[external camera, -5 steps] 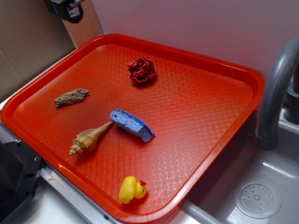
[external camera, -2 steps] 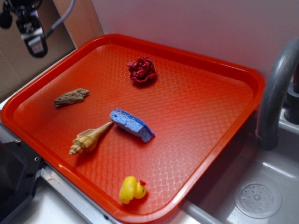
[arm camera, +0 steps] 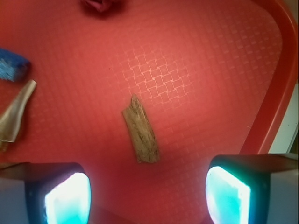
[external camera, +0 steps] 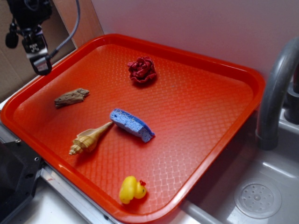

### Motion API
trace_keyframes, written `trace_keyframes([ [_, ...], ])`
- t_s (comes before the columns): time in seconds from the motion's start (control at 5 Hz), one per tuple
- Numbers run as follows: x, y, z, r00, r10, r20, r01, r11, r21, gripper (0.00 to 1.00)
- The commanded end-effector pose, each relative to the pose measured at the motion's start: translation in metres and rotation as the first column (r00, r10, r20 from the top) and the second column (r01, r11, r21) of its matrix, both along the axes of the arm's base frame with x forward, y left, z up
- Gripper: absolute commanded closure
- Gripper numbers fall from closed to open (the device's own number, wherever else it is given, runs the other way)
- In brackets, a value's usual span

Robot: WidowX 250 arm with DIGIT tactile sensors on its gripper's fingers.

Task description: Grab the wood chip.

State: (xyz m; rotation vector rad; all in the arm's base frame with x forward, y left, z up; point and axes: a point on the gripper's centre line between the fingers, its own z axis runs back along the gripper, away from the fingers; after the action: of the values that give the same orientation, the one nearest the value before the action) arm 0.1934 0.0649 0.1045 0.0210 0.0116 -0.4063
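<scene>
Task at approach stage; nothing is grasped yet. The pincer is seen spread wide in wrist view, both pads lit cyan at the bottom corners, nothing between them. The wood chip lies flat on the red tray, just ahead of the pincer and roughly centred betw. the two pads, long axis running mostly away from the pincer w/ a slight tilt. No contact is shown; the pincer is judged well above the chip.

In ext. view the pincer hangs over the tray's rim, w/ the chip below it and a bit to the side. Seashell and blue sponge sit farther from the pincer, past the chip; in wrist view they show at the left edge. Red crumpled item and yellow duck are well apart from the pincer.

Left to do, as judged: descent, closing across the chip's narrow width, lift.

Vs. earlier frames: the pincer is now lower and nearer the chip; 1.0 s ago only its tip showed at the top edge. Tray items are unmoved.
</scene>
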Motion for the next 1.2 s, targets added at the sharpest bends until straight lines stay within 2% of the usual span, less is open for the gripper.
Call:
trace_keyframes([
  [0.0,0.013,-0.004,-0.030,0.991,-0.123,0.049,0.127,0.988,-0.083,0.00],
  [0.2,0.020,-0.010,-0.060,0.990,-0.132,0.053,0.133,0.991,-0.008,0.00],
  [0.4,0.015,-0.013,-0.066,0.988,-0.141,0.061,0.143,0.989,-0.024,0.00],
  [0.6,0.011,-0.015,-0.071,0.987,-0.153,0.057,0.153,0.988,0.004,0.00],
  [1.0,0.011,-0.019,-0.078,0.986,-0.158,0.043,0.158,0.987,0.013,0.00],
])
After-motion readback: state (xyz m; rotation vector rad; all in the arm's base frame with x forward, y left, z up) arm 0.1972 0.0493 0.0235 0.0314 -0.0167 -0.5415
